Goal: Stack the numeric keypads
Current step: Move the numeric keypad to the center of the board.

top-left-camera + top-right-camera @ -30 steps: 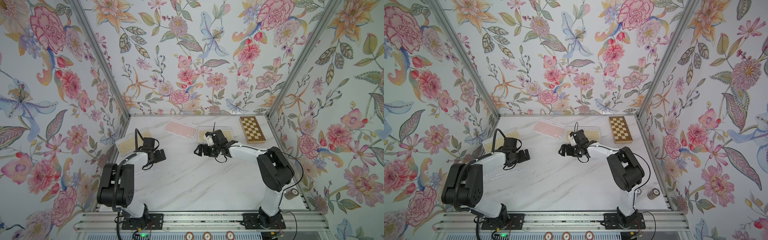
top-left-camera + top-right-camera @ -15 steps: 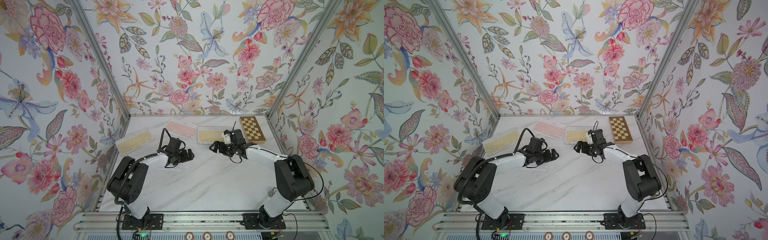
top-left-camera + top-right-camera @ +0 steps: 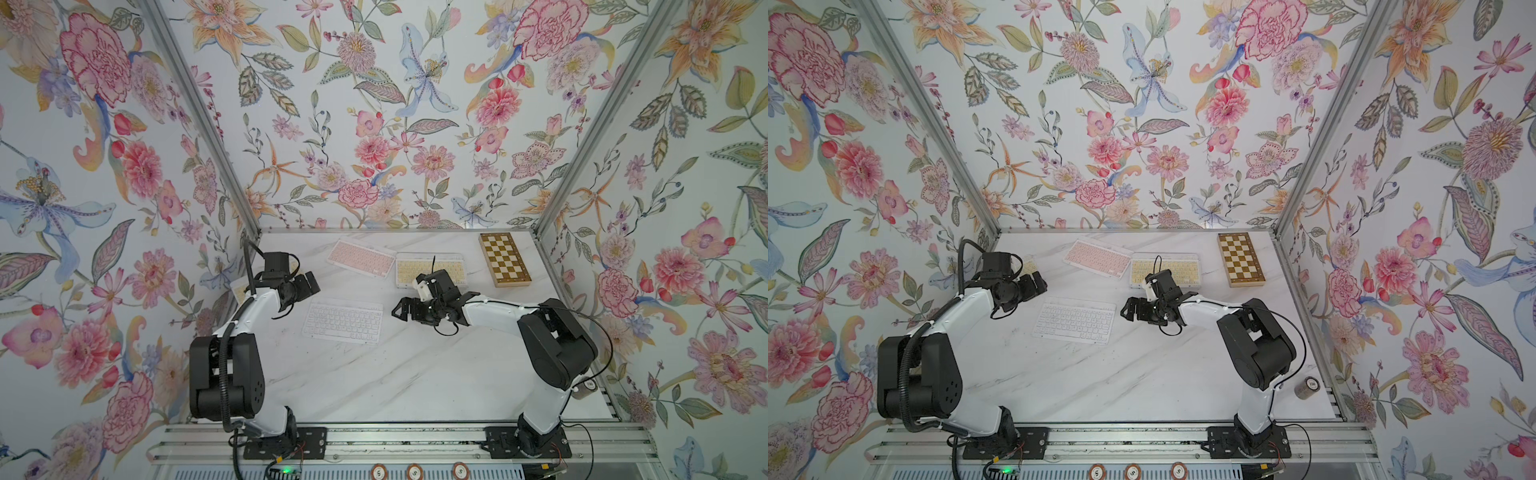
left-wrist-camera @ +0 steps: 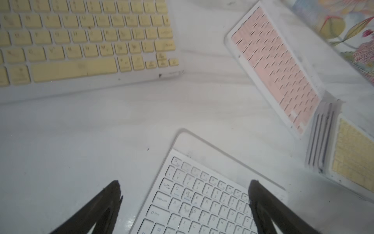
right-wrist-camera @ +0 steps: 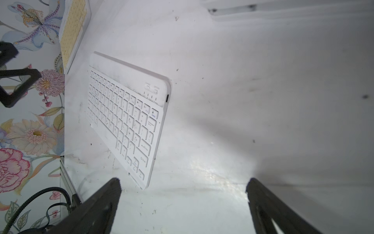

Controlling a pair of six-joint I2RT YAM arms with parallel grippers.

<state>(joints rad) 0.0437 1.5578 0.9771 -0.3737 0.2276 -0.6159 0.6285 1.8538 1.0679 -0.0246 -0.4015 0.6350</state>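
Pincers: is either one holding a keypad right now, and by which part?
Nothing is held. The left pincer and right pincer both stand open, and the white keypad lies flat between them, untouched.

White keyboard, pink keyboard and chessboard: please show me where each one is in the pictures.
white keyboard [image 3: 343, 322]: in a top view, centre of its keys
pink keyboard [image 3: 360, 257]: in a top view, centre of its keys
chessboard [image 3: 505, 259]: in a top view, centre of its checkered face

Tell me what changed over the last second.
The left gripper swung in over the white keyboard, then drew back; the right gripper went toward the chessboard and came back. Both are open, holding nothing. Nothing else moved.
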